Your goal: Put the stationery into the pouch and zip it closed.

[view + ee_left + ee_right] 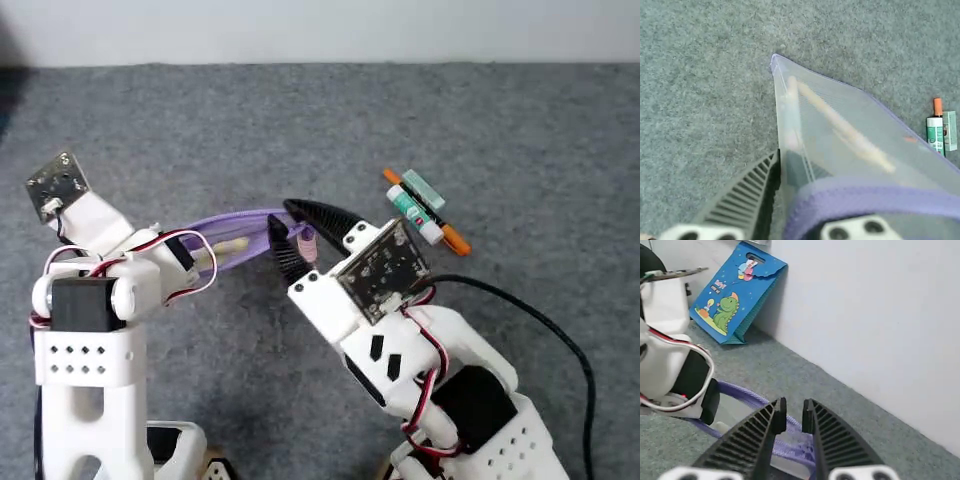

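**Two grippers at one pouch, three pieces out on the table**

My left gripper (192, 252) was clamped on one end of the pouch (810, 145). The pouch's long axis ran from that gripper across toward my right gripper (794, 412), slanting slightly toward the far side of the grey table (500, 110) in the high view. Its far corner pointed straight away from my left wrist. Its purple rim stood open in a long loop. Two pale sticks (840, 129) lay inside, along the pouch's length.

My right gripper hung over the other end of the pouch, just above the purple rim, its tips aimed toward my left arm. Its fingers were drawn in to a narrow slit, and I saw nothing caught between the tips. A small pink piece (307, 240) showed under that gripper at the pouch's end. Whether it sat inside the pouch, I could not tell.

Beside my right wrist, apart from both grippers, an orange pen (456, 240) lay diagonally on the table. A green-and-white tube (412, 208) lay alongside it on the same line, and a pale green block (422, 187) lay against the tube.

Behind, a blue gift bag (732, 295) leaned on the white wall (865, 315).
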Controlling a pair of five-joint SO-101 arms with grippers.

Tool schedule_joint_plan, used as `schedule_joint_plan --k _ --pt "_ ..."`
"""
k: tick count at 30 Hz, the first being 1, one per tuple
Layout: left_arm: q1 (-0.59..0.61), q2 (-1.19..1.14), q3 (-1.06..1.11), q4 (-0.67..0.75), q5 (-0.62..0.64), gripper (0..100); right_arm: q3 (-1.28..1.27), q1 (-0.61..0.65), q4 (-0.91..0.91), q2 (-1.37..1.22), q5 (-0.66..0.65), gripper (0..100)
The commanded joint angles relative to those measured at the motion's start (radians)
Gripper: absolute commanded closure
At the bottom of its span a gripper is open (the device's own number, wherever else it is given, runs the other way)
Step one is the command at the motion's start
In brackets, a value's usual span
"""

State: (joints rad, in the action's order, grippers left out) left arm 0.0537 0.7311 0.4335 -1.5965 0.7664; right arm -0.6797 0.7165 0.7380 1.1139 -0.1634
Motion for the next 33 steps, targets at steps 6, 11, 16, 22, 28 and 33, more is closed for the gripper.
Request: schedule_joint_plan --k 6,11,16,22,28,33 --pt "0.000 0.002 -0.053 0.029 0.014 99 0.052 -0.160 0.028 -0.012 0.097 94.0" --pt "0.000 0.002 -0.053 0.029 0.014 99 0.138 -0.351 0.151 -0.188 0.153 94.0" --pt "0.000 0.008 -0.015 0.064 0.012 99 0.350 -0.456 0.297 -0.460 0.155 94.0" --pt "0.000 0.008 0.018 0.103 -0.006 99 0.574 -0.492 0.438 -0.802 0.150 93.8" --pt "0.002 0.009 0.021 0.152 -0.077 99 0.769 -0.504 0.535 -1.090 0.126 93.6" --pt "0.002 0.005 0.025 0.157 -0.077 99 0.888 -0.529 0.585 -1.299 0.068 93.4"
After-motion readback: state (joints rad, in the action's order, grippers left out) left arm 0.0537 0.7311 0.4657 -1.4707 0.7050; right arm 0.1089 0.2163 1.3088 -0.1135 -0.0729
